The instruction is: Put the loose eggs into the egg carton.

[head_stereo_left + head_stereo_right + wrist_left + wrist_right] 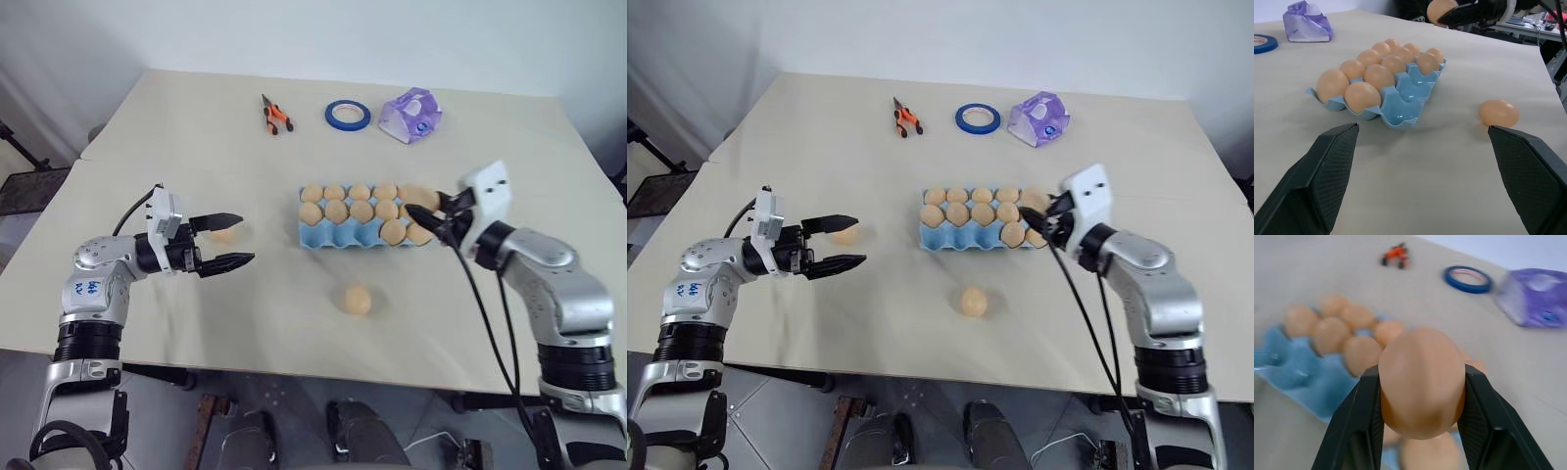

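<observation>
Pinching an egg (1421, 381) between its fingers, right gripper (438, 217) is hovering at egg carton's (328, 235) three-o'clock end, needing gentle lowering into a vacant cup, while left gripper (224, 244) is waiting spread wide.

The left gripper (231, 242) is held level over the table, fingers spread wide and empty. The right gripper (1420, 382) is raised, pointing inward, its fingers (1364, 406) clamped on an egg (1421, 382).

pale beige table (196, 137) (corners cut), plain white wall (294, 34) behind, grey floor (24, 186) at left
</observation>
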Available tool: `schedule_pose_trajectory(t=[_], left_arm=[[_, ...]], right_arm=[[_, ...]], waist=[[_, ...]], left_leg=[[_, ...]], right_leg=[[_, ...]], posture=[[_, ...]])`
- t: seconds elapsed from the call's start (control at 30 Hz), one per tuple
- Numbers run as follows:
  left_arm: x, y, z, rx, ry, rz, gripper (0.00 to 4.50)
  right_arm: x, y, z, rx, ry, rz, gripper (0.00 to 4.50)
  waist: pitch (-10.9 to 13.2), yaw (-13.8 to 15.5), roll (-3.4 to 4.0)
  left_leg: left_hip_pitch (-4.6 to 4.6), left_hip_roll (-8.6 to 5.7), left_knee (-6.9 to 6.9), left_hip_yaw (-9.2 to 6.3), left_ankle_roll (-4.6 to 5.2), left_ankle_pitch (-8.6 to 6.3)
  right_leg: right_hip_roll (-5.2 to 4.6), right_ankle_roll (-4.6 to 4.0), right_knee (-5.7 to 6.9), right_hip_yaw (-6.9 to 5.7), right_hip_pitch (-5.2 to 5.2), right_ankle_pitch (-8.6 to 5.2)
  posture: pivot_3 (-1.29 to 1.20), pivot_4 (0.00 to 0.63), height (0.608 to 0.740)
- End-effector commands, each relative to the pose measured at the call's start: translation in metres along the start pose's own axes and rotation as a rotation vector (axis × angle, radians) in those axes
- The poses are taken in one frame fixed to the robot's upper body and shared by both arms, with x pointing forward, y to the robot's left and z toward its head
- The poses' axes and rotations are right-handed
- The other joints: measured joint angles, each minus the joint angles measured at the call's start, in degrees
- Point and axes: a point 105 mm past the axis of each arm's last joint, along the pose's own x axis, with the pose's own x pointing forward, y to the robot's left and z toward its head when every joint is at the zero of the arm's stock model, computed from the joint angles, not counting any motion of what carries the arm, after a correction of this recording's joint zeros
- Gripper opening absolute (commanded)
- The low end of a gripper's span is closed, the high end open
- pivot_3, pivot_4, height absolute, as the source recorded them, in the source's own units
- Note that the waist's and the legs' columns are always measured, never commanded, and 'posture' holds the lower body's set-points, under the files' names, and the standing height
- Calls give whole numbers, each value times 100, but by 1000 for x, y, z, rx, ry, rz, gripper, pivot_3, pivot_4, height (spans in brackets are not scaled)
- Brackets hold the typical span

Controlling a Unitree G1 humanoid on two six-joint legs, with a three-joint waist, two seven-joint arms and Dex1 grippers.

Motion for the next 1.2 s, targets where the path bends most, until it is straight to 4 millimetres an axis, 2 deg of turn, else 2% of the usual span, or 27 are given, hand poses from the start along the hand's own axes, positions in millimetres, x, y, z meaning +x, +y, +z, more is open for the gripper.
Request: schedule_pose_trajectory(t=[0.03, 0.27, 0.53, 0.6, 0.73, 0.97, 1.07, 1.2], left_arm=[[-3, -1, 10, 32, -25, 4, 4500], [-5, -3, 9, 34, -24, 13, 4500], [-8, -5, 9, 34, -25, 20, 4500], [-9, -6, 9, 35, -24, 19, 4500], [-11, -8, 9, 47, -25, 7, 4500], [-12, -10, 9, 84, -20, -36, 4500], [-11, -10, 10, 104, -35, -56, 4500], [-5, -8, 13, 107, -63, -70, 4500]], right_arm=[[15, 17, 1, -26, 3, 44, 1608], [36, 28, -7, -45, 19, 80, 1608], [34, 33, -5, -68, 25, 116, 4415], [29, 30, -2, -75, 22, 112, 4469], [12, 24, 8, -87, 17, 113, 4469], [-46, 17, 17, -60, 6, 178, 4469], [-73, 29, 8, -37, 17, 276, 4469], [-110, 37, -18, 56, 38, 316, 4469]], waist=[[0, 13, 0], [0, 23, 0], [0, 6, 0], [0, 3, 0], [0, 18, 0], [0, 60, 0], [0, 62, -1], [-1, 73, -2]], left_leg=[[-2, 0, 0, 2, 0, 0], [-2, -3, 7, 16, 3, -2], [-2, 0, 3, 14, 0, 0], [-2, 0, 4, 15, 0, 0], [-2, 0, 3, 12, 0, -1], [-3, 0, -3, 6, 2, -4], [-3, 0, -5, 6, 5, -6], [-2, -1, -5, -5, 9, -9]], right_leg=[[0, 0, 0, 1, -2, 0], [-2, 4, -2, 1, -3, 0], [1, 3, 5, 2, -6, 0], [0, 3, 5, 2, -6, 0], [-1, 3, 2, 3, -6, 0], [-3, 3, -14, 1, 0, -1], [-2, 3, -24, 0, 4, 0], [2, 4, -31, -6, 15, -1]], posture=[[0, 150, 740], [0, 150, 740], [0, 150, 740], [0, 150, 740], [0, 150, 740], [0, 150, 740], [0, 150, 740], [0, 150, 740]])
